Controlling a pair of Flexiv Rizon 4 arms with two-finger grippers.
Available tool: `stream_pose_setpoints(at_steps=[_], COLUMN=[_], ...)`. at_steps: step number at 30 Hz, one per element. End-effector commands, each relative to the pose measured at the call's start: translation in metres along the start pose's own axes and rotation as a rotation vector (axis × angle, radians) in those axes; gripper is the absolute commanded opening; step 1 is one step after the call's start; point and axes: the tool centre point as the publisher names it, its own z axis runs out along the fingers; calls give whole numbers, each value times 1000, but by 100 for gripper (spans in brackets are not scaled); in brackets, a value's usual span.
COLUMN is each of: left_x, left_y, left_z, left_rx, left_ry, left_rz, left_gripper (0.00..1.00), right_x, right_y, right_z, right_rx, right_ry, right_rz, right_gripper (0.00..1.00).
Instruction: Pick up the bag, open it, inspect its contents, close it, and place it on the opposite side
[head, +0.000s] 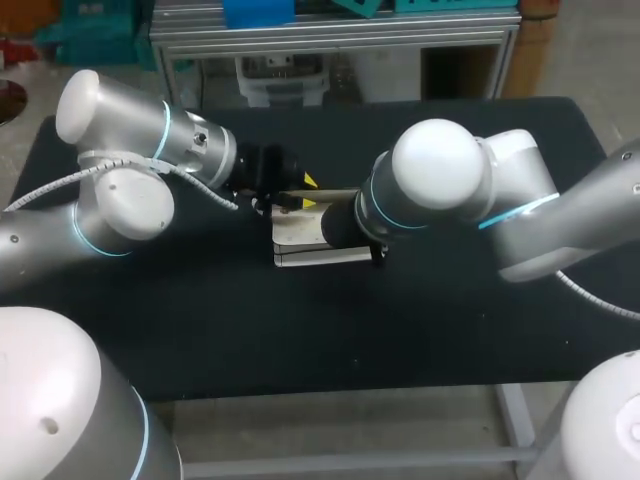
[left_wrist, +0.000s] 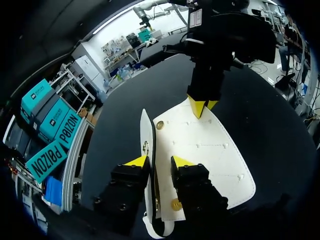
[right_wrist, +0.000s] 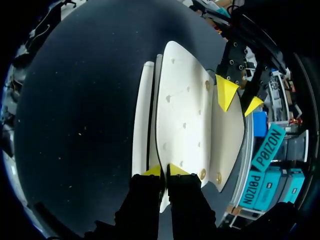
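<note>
White leather-look bag (head: 295, 238): lying near the middle of the black table (head: 300, 340), between the 2 arms that are meeting over it.
Flap: the wide white flap with brass-coloured snaps (left_wrist: 210, 145) is standing slightly away from the narrow white body panel (left_wrist: 146, 130), and a dark slit is showing between the 2.
Left gripper (left_wrist: 159, 161): its 2 yellow-tipped fingers are straddling one end of the bag, with only the upright panel between them. They appear to be closing on it from both sides, though contact on the flap side is hard to make out.
Right gripper (right_wrist: 164, 171): clamping the thin white edge at the opposite end of the bag, its tips nearly together with the panel between them.
Step in hand: judging from the parted flap, the opening is under way. The inside is not showing in any view, so the inspection is not yet possible.
Next move: it is probably calling for the 2 grippers to draw flap and body further apart, widening the slit until a camera is looking in.
Risk: the thin edge could be slipping out of a pinch if the pull is uneven.
</note>
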Motion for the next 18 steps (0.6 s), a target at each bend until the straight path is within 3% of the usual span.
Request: stream_pose_setpoints(at_steps=[1,2,3,4,8,18], left_x=[-2,-3,-3,-4,0,35], left_y=[0,0,0,0,1,5], left_z=[5,6,6,6,3,10], left_rx=[-19,-24,-27,-27,-17,6], left_ry=[-8,-10,-13,-13,-7,94], left_rz=[-1,-1,-2,-2,-6,-7], left_gripper=[22,18,5,0,0,0], right_x=[0,0,0,0,-1,-2], right_y=[1,1,2,2,2,4], right_z=[0,0,0,-1,0,1], right_rx=[5,5,4,4,4,14], right_ry=[-1,-1,-1,-2,-1,-2], right_rz=[-1,-2,-3,-4,-3,7], right_gripper=[0,0,0,0,0,0])
